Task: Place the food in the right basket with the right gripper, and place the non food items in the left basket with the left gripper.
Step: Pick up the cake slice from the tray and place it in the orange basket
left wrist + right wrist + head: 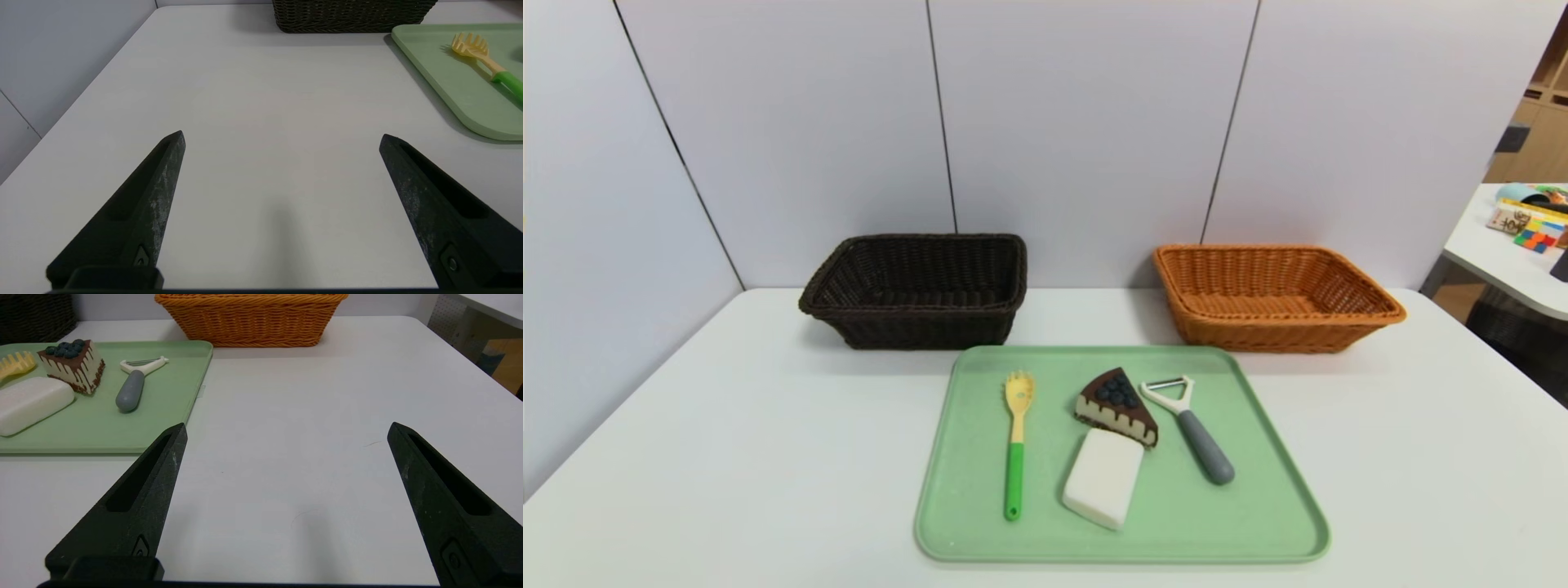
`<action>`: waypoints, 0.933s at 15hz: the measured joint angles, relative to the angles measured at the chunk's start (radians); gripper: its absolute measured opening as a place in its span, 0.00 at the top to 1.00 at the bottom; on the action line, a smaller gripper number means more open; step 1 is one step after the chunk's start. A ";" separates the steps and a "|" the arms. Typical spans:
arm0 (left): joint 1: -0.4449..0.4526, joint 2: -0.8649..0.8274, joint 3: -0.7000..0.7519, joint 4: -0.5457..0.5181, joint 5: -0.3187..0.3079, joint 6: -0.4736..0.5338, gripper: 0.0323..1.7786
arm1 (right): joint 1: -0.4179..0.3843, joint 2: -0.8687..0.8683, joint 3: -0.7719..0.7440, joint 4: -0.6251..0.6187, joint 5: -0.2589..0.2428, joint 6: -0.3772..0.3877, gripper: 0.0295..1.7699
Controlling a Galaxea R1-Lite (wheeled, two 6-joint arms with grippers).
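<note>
Cake wedge point(1117, 405) and smooth white block point(1103, 478) lie on the green tray point(1274, 457); left claw point(282, 139) and right claw point(286, 430) gape apart.

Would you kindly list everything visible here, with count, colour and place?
Table: one, white, beneath everything.
Tray: one, pale green, front centre of table.
Pasta fork: one, yellow head, green handle, left part of tray.
Cake slice: one, chocolate with blueberries, middle of tray.
White block: one, white, touching the cake's near side.
Peeler: one, white head, grey handle, right part of tray.
Dark basket: one, dark brown, back left.
Orange basket: one, back right.
Left claw: black, open, over bare table left of the tray.
Right claw: black, open, over bare table right of the tray.
</note>
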 joint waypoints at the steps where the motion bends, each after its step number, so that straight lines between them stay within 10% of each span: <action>1: 0.000 0.000 0.000 0.000 0.000 0.000 0.05 | 0.000 0.000 0.000 0.000 0.000 0.000 0.04; 14: 0.000 0.000 0.000 0.000 0.000 0.000 0.05 | 0.000 0.000 0.000 0.000 0.000 0.000 0.04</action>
